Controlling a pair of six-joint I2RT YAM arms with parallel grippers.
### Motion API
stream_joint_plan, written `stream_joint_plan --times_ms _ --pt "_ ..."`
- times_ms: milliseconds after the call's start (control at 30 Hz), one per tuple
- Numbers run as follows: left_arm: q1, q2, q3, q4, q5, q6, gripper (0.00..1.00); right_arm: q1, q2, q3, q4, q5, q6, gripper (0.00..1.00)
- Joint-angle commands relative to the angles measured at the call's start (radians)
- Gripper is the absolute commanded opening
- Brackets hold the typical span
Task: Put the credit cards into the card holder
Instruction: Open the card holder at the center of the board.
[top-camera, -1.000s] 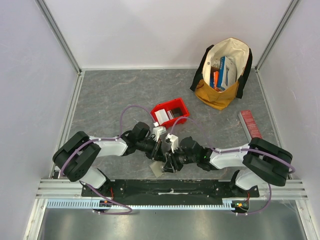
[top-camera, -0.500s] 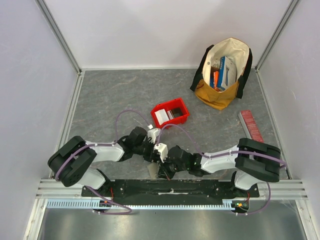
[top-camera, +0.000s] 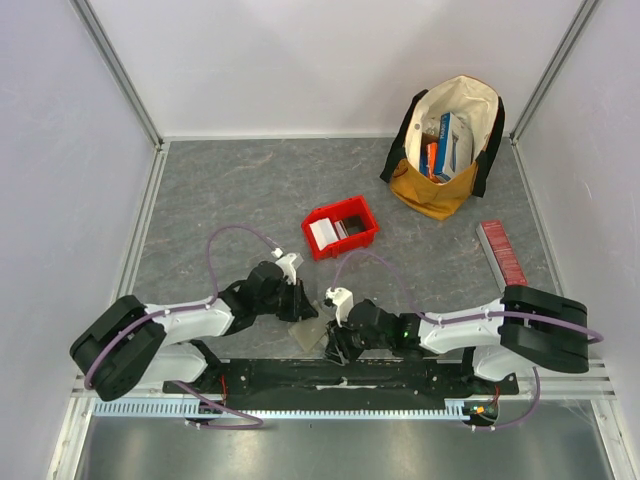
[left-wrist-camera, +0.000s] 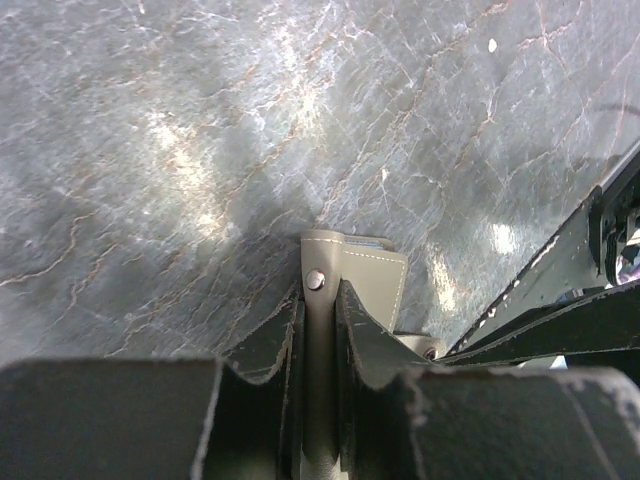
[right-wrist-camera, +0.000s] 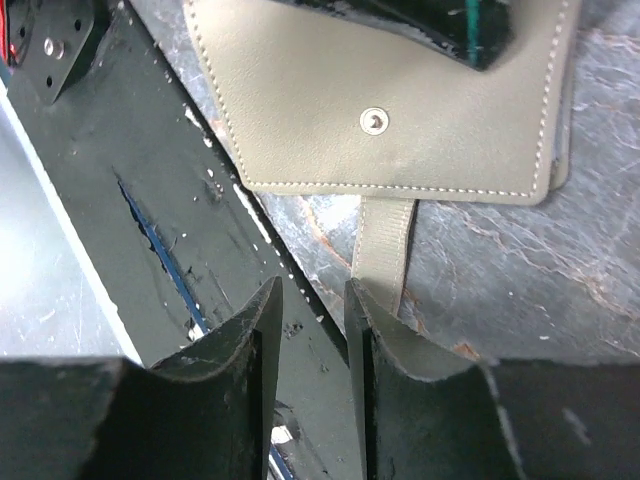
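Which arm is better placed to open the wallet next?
Right, probably: the right gripper is empty, jaws apart beside the strap of the wallet, which the left gripper clamps.

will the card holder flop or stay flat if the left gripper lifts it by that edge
Probably sags somewhat: the card holder looks like thin, soft stitched sheet, and its strap tab lies limp on the tabletop. Likely light, being flat and slim. The left gripper pinches only one edge, so the free side may droop or swing.

Grey table (top-camera: 220, 200): red bin (top-camera: 332, 208), tote bag (top-camera: 432, 195), ribbed box (top-camera: 500, 250).
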Motion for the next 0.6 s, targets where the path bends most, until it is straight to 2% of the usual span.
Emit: stream_joint_plan --times_ms 0,167,267,333,400,433,500,567 --pt "0.025 -0.010 -0.036 0.031 -0.207 -0.027 0.02 0.020 0.016 -0.034 -0.228 0.108 0.096 0.40" --pt "0.023 -0.030 -0.084 0.048 -0.222 -0.090 0.02 -0.009 0.069 0.036 -0.396 0.247 0.129 0.40" --pt "0.023 -0.054 -0.116 0.065 -0.231 -0.160 0.04 -0.042 0.096 0.050 -0.423 0.267 0.140 0.38" --pt "0.023 -0.071 -0.133 0.065 -0.242 -0.196 0.10 -0.056 0.096 0.048 -0.418 0.283 0.165 0.38" --pt "0.020 -0.085 -0.142 0.064 -0.242 -0.206 0.24 -0.071 0.086 0.045 -0.415 0.307 0.189 0.37" --pt "0.020 -0.093 -0.143 0.053 -0.247 -0.205 0.27 -0.082 0.080 0.044 -0.416 0.321 0.197 0.37" --pt "0.020 -0.123 -0.134 0.001 -0.270 -0.197 0.39 -0.102 0.057 0.038 -0.419 0.342 0.206 0.38" --pt "0.022 -0.165 -0.114 -0.074 -0.306 -0.176 0.46 -0.112 0.039 0.033 -0.416 0.356 0.205 0.38"
